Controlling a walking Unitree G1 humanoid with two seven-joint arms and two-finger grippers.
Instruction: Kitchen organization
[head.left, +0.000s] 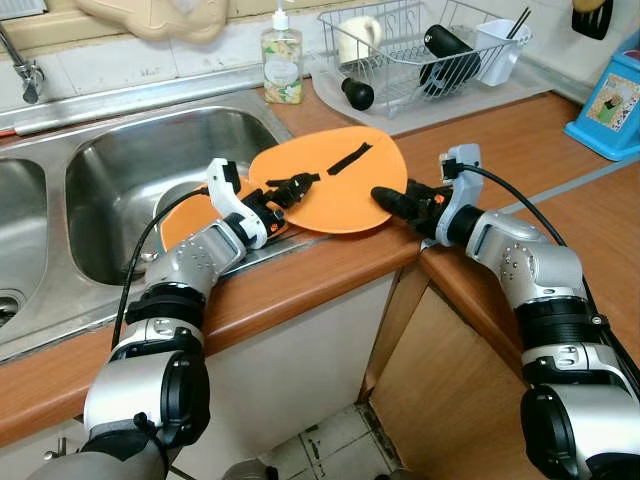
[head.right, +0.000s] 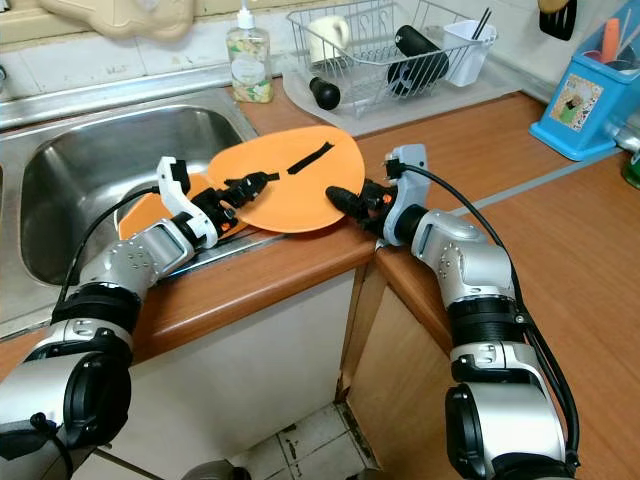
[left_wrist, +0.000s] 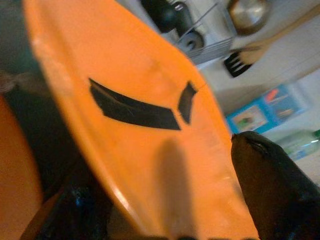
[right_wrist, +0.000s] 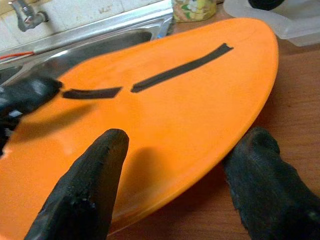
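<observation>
Sink (head.left: 120, 160): stainless double basin sitting at the far left, tap (head.left: 25, 70) poking in at the top corner. There's a second orange plate (head.left: 185, 220) lying down in the right basin, partly tucked under the top one.

Left gripper (head.left: 290, 188): reaching in from the sink side, jaws open around the left rim of the orange plate, one finger over the top face and one underneath.

Orange plate (head.left: 335, 185): this is the thing being handled. It's sitting tilted across the sink's edge, left side over the basin, right side over the wooden table (head.left: 520, 150). Black tape strips (head.left: 350, 158) are stuck across its top face.

Right gripper (head.left: 392, 203): coming in from the table side, jaws spread around the plate's right rim. In the right wrist view one finger (right_wrist: 85, 190) is lying over the top face and the other is sitting below the edge by the wood, but I honestly can't tell if it's actually pinching or just straddling.

Soap bottle (head.left: 282, 60): standing behind the plate against the tiled wall.

Dish rack (head.left: 420, 50): wire rack on a tray, behind and right of the plate, holding a cup and some black items.

Blue box (head.left: 612, 105): standing at the far right edge of the table.
</observation>
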